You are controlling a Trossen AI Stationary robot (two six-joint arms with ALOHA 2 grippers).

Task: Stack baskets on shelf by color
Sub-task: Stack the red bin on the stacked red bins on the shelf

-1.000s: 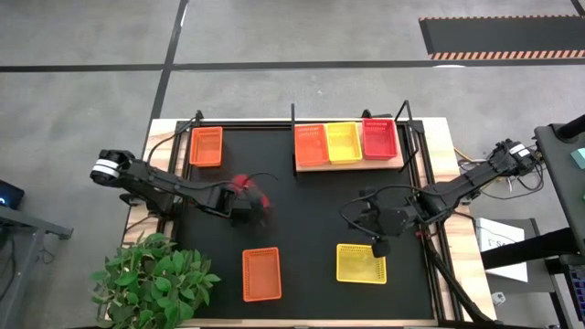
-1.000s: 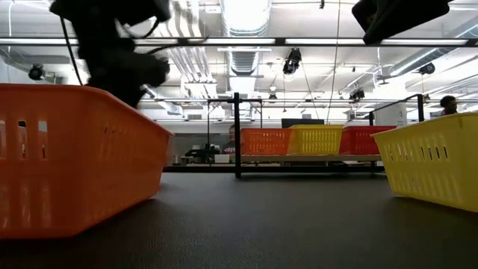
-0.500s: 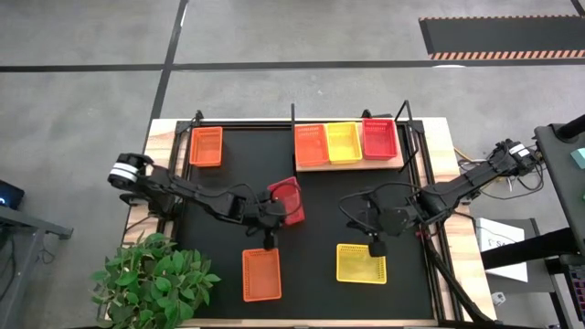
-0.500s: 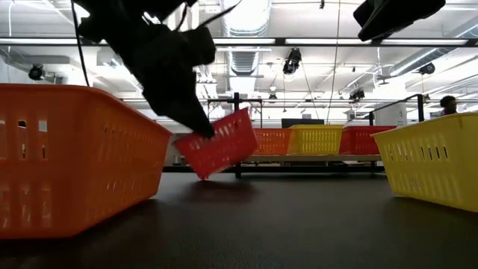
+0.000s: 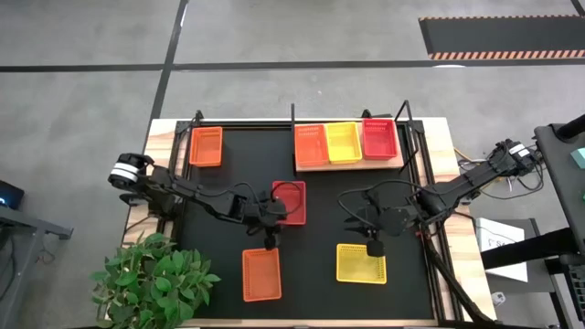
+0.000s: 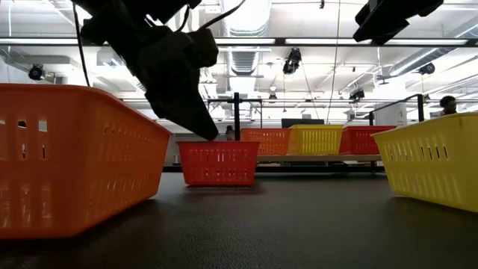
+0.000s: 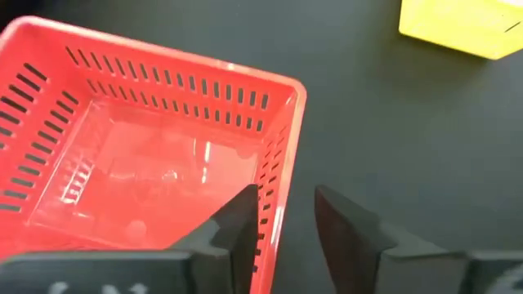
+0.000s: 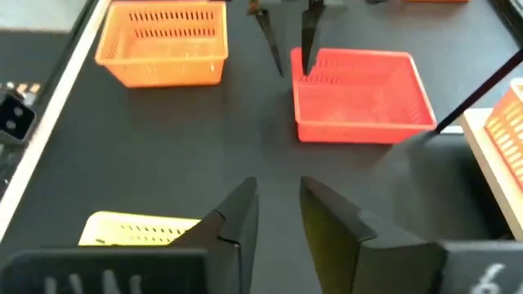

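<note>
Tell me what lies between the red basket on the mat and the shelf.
Nothing: in the high view only bare black mat separates the red basket from the shelf. The low view agrees.

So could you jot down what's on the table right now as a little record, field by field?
shelf: wooden board at the far side, holding orange, yellow and red baskets side by side
red basket: flat on the mat, mid-table
left gripper: at the red basket's near wall, jaws open astride it
right gripper: above the yellow basket's far edge, jaws apart, empty
yellow basket: near right
orange baskets: one near left, one far left
plant: near-left corner
</note>
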